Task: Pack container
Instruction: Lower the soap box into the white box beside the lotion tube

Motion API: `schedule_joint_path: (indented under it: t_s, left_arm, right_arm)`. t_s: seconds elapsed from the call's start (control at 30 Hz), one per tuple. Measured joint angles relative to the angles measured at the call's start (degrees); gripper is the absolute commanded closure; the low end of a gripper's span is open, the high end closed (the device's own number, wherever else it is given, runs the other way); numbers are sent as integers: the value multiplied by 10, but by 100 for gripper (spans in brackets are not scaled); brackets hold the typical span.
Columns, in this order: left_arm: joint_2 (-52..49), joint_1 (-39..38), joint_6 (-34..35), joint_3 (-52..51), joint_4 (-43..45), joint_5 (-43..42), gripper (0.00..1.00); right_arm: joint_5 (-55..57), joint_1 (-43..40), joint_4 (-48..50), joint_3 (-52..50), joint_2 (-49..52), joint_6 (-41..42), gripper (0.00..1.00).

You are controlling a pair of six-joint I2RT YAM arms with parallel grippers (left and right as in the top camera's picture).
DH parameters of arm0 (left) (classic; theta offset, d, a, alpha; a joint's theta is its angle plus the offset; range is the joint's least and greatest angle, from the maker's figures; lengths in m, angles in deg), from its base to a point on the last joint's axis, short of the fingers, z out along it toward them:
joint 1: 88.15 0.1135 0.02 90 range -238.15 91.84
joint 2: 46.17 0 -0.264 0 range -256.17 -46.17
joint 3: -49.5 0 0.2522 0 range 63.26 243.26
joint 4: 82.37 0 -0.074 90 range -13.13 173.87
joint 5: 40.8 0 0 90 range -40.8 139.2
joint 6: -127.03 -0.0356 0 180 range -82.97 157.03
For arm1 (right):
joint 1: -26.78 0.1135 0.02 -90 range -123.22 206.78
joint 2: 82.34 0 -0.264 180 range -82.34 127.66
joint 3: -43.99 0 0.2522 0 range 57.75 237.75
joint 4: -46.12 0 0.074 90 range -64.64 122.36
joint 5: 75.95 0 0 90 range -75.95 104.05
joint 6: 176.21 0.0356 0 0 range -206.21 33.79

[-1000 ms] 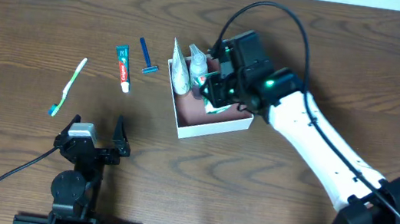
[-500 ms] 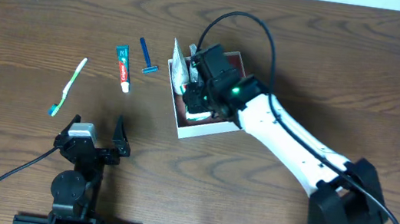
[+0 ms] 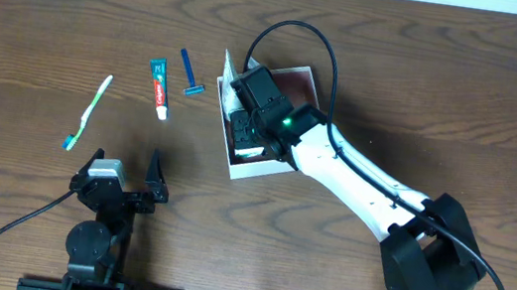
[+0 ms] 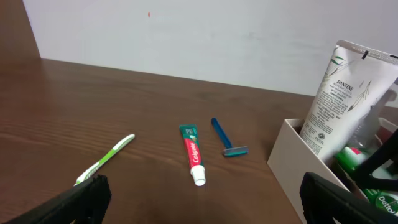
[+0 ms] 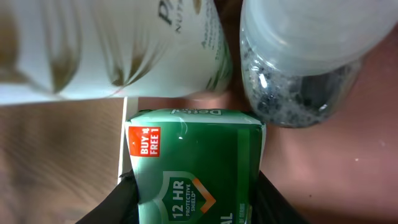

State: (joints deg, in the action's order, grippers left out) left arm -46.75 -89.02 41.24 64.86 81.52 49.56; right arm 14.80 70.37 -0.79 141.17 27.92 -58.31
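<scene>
The container [image 3: 265, 170], a shallow white box with a reddish-brown inside, stands right of the table's middle; it also shows in the left wrist view [image 4: 292, 162]. My right gripper [image 3: 251, 142] is inside it, shut on a green soap pack [image 5: 193, 165]. A white shampoo tube [image 4: 345, 93] and a clear bottle [image 5: 305, 68] lie in the box beside the pack. A toothpaste tube [image 3: 159, 88], a blue razor [image 3: 189, 74] and a green toothbrush [image 3: 89, 113] lie on the table to the left. My left gripper [image 3: 123, 182] is open and empty near the front edge.
The brown wooden table [image 3: 44, 27] stretches around the items. A white wall [image 4: 186, 31] rises behind the table's far edge. The right arm [image 3: 363, 184] reaches diagonally from the front right across to the box.
My right gripper has moved left across the box with the green soap pack, toward its left wall. The left arm has not moved.
</scene>
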Motion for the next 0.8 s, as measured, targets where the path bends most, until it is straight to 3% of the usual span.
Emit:
schedule_joint_path:
  t_s: [0.13, 0.63, 0.8]
  left_arm:
    - [0, 0, 0, 0, 0, 0, 2]
    - [0, 0, 0, 0, 0, 0, 2]
    - [0, 0, 0, 0, 0, 0, 2]
  right_arm:
    - [7, 0, 2, 0, 4, 0, 84]
    - [17, 1, 8, 0, 18, 1, 82]
    - [19, 3, 9, 0, 18, 1, 68]
